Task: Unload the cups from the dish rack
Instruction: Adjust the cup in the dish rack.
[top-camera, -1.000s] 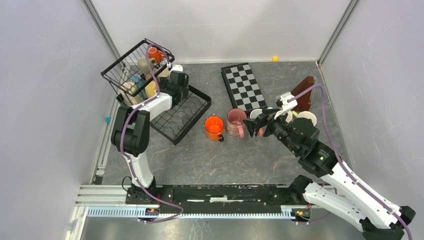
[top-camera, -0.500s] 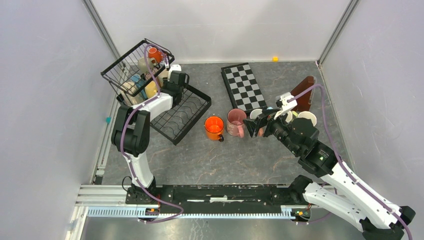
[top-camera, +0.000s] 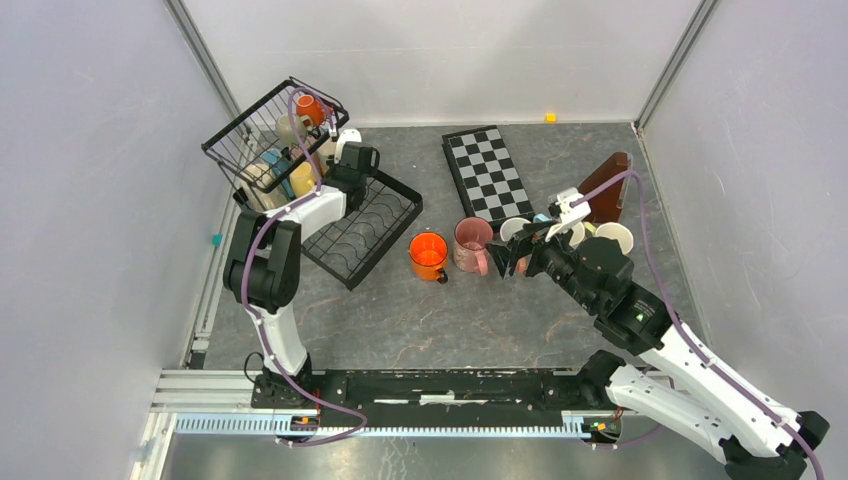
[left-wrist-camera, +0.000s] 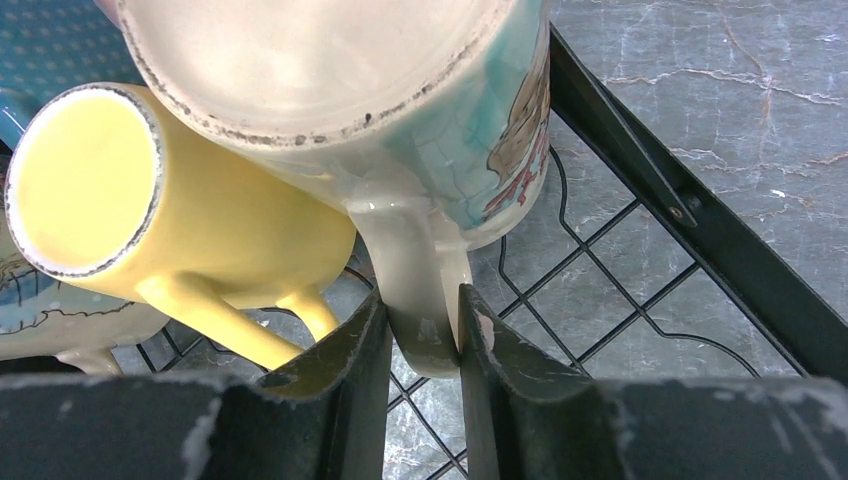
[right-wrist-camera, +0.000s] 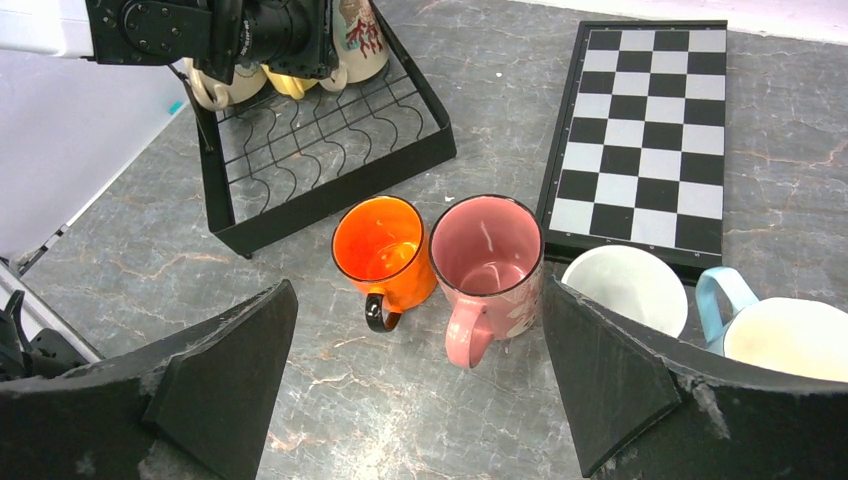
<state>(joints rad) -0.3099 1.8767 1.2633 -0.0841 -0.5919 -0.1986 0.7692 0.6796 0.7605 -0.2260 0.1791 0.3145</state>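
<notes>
step in hand: grasp of next mug in rack. left gripper (left-wrist-camera: 422, 340) pinches handle (left-wrist-camera: 412, 285) of cream mug (left-wrist-camera: 400, 120), 1 finger on each side, both look touching. mug sits in dish rack (top-camera: 365, 228) at far left of table, bottom toward gripper, yellow mug (left-wrist-camera: 150, 220) just beside it. right gripper (right-wrist-camera: 420, 365) spread wide, holds nothing, above orange mug (right-wrist-camera: 385, 250) and pink mug (right-wrist-camera: 487, 255), 2 already out. next move, i judge: firm grip, slow lift clear of wires, without dragging yellow mug.

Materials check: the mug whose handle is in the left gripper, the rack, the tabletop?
Painted mug, its handle pinched in the left gripper: glazed ceramic, glossy, with fine crackle lines and a matte base ring. Dish rack: likely coated metal wire, uniform matte black. Table: grey, veined, stone-look; real stone or laminate, can't tell.
</notes>
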